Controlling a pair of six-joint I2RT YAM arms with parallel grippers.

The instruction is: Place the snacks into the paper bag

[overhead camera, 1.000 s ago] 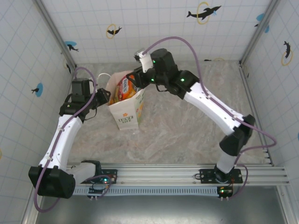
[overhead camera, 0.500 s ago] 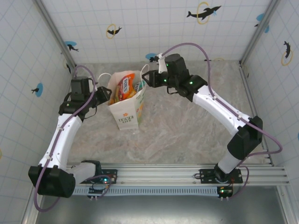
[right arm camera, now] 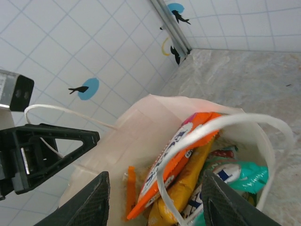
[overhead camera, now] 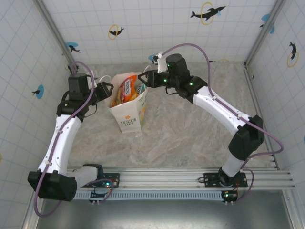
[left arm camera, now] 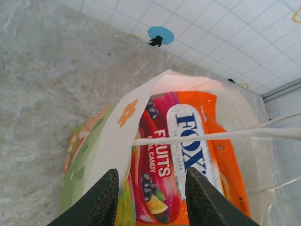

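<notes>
Inside the paper bag (overhead camera: 128, 117), snacks (overhead camera: 127, 89) packed, looks done; left gripper (overhead camera: 105, 89) nine o'clock, right gripper (overhead camera: 147, 80) two, both parted, empty.

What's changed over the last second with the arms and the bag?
The right gripper drew back from over the mouth of the paper bag to its right side, jaws open. The left gripper rose beside the bag's left edge. Bag and snacks stayed put.
</notes>
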